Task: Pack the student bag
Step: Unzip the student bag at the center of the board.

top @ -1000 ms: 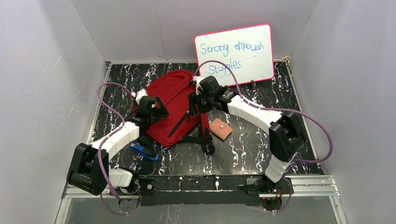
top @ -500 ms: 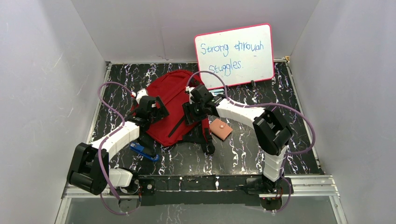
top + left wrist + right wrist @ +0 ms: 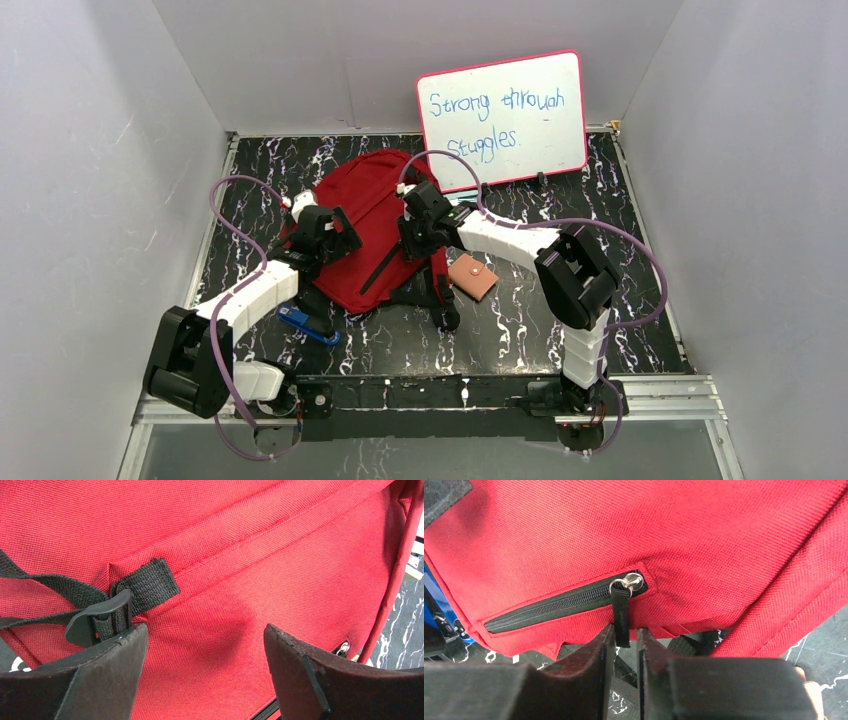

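The red student bag [image 3: 365,215] lies on the dark marbled table at centre left. My left gripper [image 3: 343,240] is open over its left side. In the left wrist view its jaws [image 3: 205,645] stand wide apart just above red fabric [image 3: 250,555], beside a black strap buckle [image 3: 97,620]. My right gripper [image 3: 412,238] is at the bag's right edge. In the right wrist view its jaws [image 3: 623,637] are narrowly apart with the end of the black zipper pull tab [image 3: 620,615] between the tips. The pocket zipper [image 3: 559,607] is closed.
A tan wallet [image 3: 472,276] lies right of the bag. A blue object [image 3: 308,325] lies at the bag's near left corner. A pink-framed whiteboard [image 3: 502,115] stands at the back. Black straps [image 3: 440,295] trail toward the near side.
My right arm has shifted slightly left, its gripper still over the bag's right side and now at the zipper pull. The left arm and the bag have barely moved.
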Robot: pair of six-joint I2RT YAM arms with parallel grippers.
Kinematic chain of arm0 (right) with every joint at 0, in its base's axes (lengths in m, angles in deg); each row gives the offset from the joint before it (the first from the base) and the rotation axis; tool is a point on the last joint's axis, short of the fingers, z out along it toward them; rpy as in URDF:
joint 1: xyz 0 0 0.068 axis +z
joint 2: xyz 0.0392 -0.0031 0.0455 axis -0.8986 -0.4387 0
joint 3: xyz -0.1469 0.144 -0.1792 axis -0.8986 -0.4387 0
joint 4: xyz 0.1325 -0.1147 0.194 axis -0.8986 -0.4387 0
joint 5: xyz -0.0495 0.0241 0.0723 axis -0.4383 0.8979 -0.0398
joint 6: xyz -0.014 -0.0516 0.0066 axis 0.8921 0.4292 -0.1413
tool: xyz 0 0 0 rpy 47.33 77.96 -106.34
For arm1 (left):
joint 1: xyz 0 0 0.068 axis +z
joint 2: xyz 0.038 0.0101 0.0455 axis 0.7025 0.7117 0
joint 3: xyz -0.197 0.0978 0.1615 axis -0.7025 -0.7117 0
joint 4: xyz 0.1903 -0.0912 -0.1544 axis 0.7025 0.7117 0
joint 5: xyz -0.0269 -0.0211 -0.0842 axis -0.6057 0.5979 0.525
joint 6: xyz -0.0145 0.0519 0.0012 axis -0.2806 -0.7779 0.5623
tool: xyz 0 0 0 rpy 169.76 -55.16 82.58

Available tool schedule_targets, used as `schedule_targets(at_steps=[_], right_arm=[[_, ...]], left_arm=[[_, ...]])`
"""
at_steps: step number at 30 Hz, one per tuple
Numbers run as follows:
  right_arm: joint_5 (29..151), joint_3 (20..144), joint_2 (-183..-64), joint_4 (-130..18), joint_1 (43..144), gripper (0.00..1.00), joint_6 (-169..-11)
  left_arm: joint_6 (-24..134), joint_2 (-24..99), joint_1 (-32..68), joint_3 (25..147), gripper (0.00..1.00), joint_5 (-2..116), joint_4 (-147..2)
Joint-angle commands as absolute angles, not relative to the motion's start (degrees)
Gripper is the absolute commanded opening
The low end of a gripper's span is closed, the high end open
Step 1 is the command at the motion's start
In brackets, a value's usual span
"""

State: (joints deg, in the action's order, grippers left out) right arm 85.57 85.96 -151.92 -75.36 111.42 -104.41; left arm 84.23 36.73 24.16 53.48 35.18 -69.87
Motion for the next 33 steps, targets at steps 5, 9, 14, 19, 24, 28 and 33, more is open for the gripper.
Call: schedule_targets(at_steps=[5,9,14,19,24,28,33], right_arm=[[85.9,89.4,-151.1,-74.7,112.3,0.09,-103.6],[86.7,88.8,-150.1,-75.9,113.5,0.00,-102.0],[89.7,87.2,-148.3,-75.1,115.0,0.00,-99.7],[95.5,87.4,-147.9,-73.3,116.9,0.00,-98.3],[97.7,87.8,-149.4,-71.2,119.0,0.00,-99.7],[98.9,85.8,-149.8,-67.2,120.8,0.00,-102.8],[97.9,79.5,-148.1,-58.4,122.9,0.00,-107.6]], left_arm=[[84.2,38.2,24.2,50.9,0.83,36.6,-67.4],[84.3,38.3,24.2,50.8,0.83,36.6,-67.6],[84.4,38.6,24.2,50.7,0.83,36.6,-67.7],[84.7,39.2,24.2,50.8,0.83,37.3,-68.2],[84.8,39.4,24.2,50.9,0.83,37.4,-68.3],[84.8,39.0,24.2,50.7,0.83,37.3,-68.3],[85.7,38.7,24.2,49.9,0.83,38.2,-68.7]])
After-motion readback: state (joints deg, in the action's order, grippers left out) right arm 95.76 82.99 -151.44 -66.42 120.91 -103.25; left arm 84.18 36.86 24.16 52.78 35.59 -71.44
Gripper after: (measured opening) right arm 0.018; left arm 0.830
